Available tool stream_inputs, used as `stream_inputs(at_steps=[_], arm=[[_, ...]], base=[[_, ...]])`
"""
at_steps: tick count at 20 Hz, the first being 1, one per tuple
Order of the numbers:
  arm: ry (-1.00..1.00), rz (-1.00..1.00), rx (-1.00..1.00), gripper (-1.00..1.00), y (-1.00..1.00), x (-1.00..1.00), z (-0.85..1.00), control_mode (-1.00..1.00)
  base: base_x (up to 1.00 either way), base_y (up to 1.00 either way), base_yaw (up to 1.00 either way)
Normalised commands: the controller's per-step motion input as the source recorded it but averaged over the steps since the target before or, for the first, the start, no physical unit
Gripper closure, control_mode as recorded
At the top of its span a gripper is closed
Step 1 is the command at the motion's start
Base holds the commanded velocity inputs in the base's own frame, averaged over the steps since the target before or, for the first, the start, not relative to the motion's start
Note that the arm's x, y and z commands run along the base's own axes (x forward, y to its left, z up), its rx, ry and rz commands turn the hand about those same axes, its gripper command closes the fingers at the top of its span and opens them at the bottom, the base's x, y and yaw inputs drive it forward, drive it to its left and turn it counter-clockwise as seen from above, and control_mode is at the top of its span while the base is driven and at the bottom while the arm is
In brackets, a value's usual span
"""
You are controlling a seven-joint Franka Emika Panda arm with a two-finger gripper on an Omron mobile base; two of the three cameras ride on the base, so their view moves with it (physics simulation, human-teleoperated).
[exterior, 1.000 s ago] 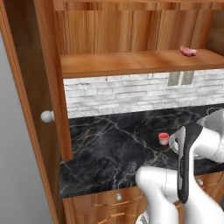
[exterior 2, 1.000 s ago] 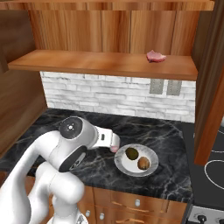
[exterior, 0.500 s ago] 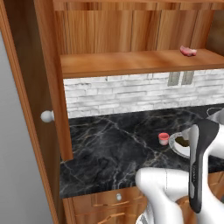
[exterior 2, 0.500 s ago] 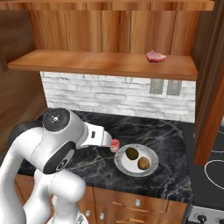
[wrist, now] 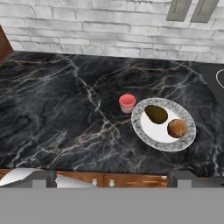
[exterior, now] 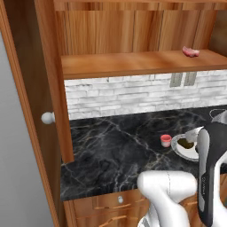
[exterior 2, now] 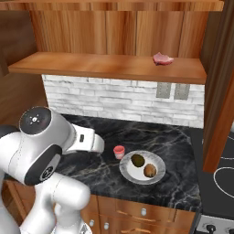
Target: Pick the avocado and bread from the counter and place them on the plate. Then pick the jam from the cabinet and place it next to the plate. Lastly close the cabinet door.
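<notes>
A: Hand view: avocado point(wrist: 155, 113) and bread point(wrist: 177, 128) lie on the plate point(wrist: 148, 129); jam point(wrist: 127, 103) stands just beside the plate.

B: Arm has pulled back from the plate, gripper jaws apart, empty. Cabinet door point(exterior: 31, 106) remains open; closing it comes next.

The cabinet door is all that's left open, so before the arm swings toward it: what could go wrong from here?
1. The jam stands just beside the plate, near the arm; a wide swing could knock it over.
2. The cabinet door is at the far left edge, its round white knob small; the open fingers might slip off it.
3. The avocado and bread lie loose on the plate and could roll off if bumped.
</notes>
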Motion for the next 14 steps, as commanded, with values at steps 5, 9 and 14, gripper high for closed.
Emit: stream_inputs(at_steps=[5, 9, 14], arm=[[-0.09, 0.04, 0.0, -1.0, 0.2, -0.65, 0.25, -1.0], [-0.08, 0.06, 0.0, -1.0, 0.18, -0.58, 0.22, -1.0], [-0.03, 0.05, -0.05, -1.0, 0.29, -0.42, 0.23, -1.0]], base=[[0.0, 0.0, 0.0], [0.0, 0.0, 0.0], [0.0, 0.0, 0.0]])
